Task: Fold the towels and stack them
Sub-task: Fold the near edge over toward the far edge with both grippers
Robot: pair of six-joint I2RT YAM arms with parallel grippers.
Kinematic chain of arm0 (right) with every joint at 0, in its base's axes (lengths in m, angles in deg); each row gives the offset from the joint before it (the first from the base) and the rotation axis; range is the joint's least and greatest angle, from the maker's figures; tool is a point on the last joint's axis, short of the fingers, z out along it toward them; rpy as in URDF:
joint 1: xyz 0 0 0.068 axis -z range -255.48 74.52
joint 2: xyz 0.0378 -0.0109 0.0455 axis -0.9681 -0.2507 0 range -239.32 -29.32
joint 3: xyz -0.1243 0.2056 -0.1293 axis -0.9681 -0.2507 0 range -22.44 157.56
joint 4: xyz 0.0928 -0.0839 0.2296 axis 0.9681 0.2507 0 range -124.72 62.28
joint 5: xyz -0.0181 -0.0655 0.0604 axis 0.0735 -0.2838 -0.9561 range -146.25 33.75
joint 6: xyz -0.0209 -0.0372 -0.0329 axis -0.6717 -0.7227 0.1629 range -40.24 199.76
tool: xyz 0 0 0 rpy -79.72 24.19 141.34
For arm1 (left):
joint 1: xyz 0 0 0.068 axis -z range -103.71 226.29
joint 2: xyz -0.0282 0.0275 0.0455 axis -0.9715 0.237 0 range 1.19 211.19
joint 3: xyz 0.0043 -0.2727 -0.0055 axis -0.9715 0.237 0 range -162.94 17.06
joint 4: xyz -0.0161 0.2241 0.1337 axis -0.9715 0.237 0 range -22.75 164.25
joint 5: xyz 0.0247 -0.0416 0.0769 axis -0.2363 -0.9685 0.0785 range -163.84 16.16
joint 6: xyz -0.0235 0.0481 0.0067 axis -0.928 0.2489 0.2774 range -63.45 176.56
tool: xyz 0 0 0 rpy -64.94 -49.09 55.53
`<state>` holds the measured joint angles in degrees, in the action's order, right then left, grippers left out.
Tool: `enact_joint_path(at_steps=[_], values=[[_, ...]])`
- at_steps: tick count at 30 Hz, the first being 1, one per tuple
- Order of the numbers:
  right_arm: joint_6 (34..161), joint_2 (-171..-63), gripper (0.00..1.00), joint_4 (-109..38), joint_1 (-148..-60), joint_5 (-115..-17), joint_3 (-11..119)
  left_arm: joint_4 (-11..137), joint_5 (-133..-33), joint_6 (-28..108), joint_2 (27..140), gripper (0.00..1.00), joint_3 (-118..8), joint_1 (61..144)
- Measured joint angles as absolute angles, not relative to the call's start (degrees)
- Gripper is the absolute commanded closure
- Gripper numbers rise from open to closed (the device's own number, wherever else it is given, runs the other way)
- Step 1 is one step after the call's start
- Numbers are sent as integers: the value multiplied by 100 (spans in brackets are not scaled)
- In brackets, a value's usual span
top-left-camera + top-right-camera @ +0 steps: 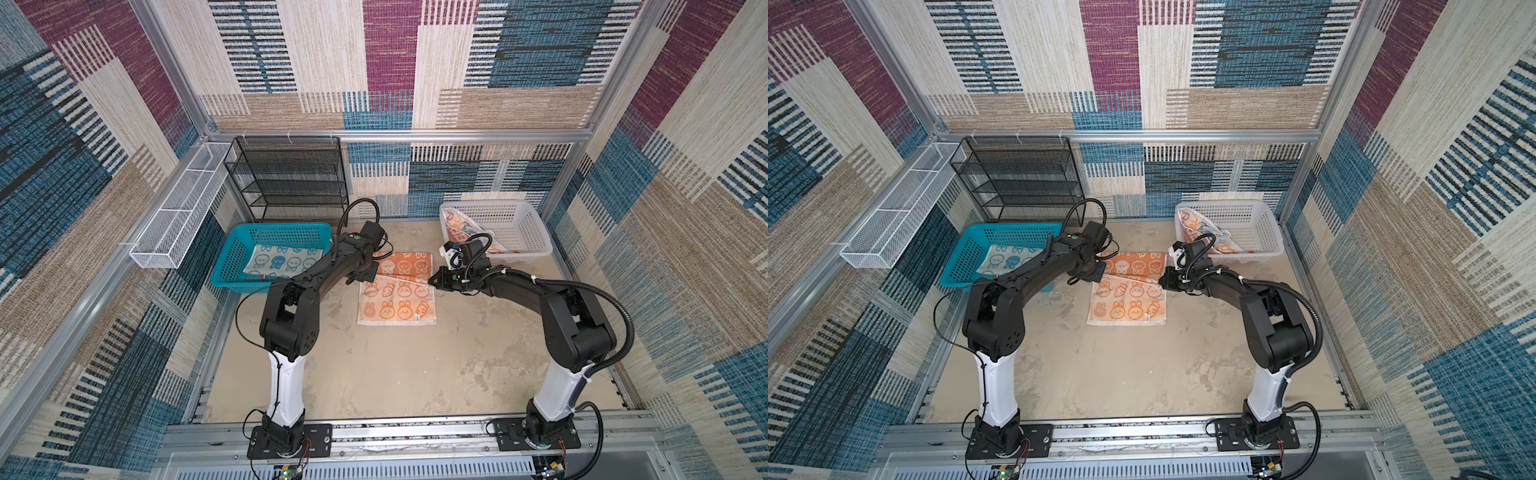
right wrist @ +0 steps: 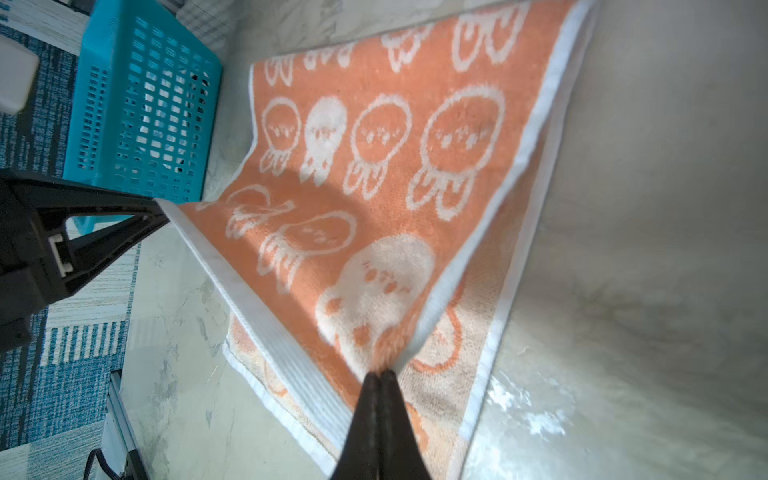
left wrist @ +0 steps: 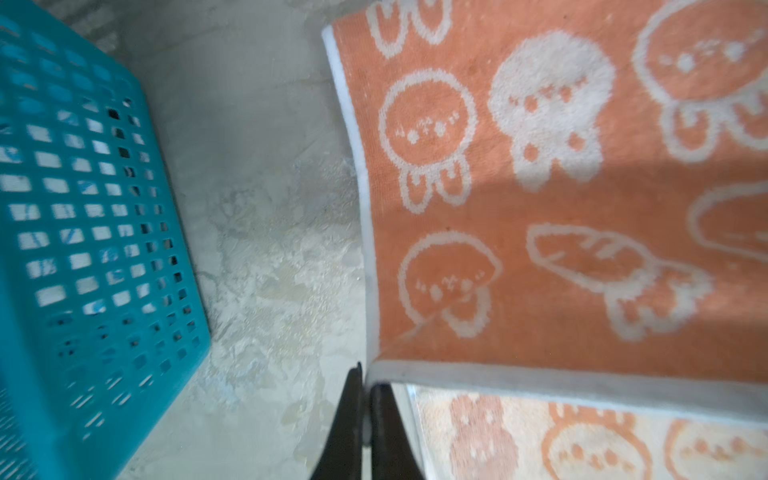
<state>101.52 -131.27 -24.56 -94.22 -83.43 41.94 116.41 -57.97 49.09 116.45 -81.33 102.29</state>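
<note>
Pale towel (image 1: 282, 262) lies folded in blue basket (image 1: 232, 249). Left gripper (image 3: 368, 386) jaws pinch one corner of orange towel (image 1: 397, 303), whose far half is raised off the surface (image 1: 395, 365). Right gripper (image 2: 380, 376) jaws pinch the other corner. First fold is in hand. Next: lay both corners level on the near hem, release. Third towel (image 1: 461, 228) is in white basket (image 1: 519, 232).

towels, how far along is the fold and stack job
Done: the blue-rabbit towel lies flat, apparently folded, in the teal basket. In hand: the orange towel, mid-fold on the table, one corner pinched by the left end effector and another by the right end effector. Left: finishing this fold, stacking it, and the crumpled towel in the white basket.
</note>
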Motion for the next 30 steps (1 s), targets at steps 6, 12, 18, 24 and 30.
enact_joint_path(at_steps=[6,12,18,24,30], values=[[10106,-12312,100,-2301,-9553,-8210,3680,11707,-5925,4900,10882,100,-7547,10358],[10217,-12332,100,-2535,-9813,-8201,2786,11639,-6177,4774,10738,100,-6507,10522],[10421,-12684,100,-2979,-9962,-8312,2233,11469,-6218,4638,10837,100,-5973,10681],[10475,-12727,100,-3210,-9979,-8315,2190,11414,-6057,4557,10961,100,-5938,10780],[10473,-12730,100,-3182,-9979,-8177,2264,11416,-5932,4476,10976,100,-5980,10804]])
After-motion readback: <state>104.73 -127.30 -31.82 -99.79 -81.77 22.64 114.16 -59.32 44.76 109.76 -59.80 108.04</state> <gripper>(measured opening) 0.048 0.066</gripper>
